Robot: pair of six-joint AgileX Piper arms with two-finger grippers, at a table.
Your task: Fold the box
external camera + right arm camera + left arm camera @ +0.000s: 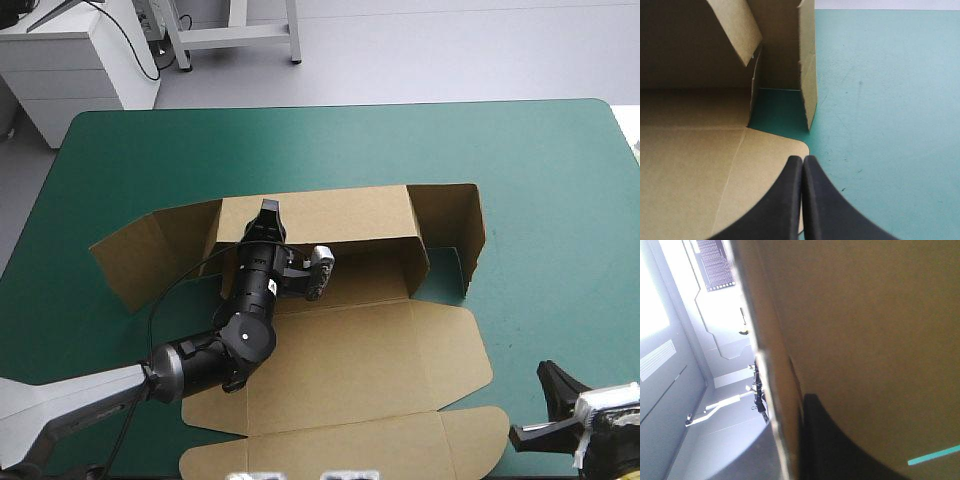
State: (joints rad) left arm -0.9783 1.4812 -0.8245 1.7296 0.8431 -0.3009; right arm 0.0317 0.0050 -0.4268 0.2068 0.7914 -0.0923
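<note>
**Mid-fold: back wall's up, lid's lying flat**

We reckon we're in the wall-raising step. The box [350, 350] sits around the middle of the counter [540, 150] and spills toward the counter's near edge, with its back wall [340, 212] standing and a side flap [455, 215] upright at each end. Our left fingers [266, 212] are clamped on that wall's top edge, about mid-counter. Our right fingers [820, 200] are pressed together with nothing between them, toward the counter's near right corner, in the air just right of the rounded corners of the flat board. The next move probably calls for the right fingers to tuck a flap in while the left steadies the wall. The long axis runs along the counter's far edge, the open side faces up, and the lid points at the near edge.
</note>
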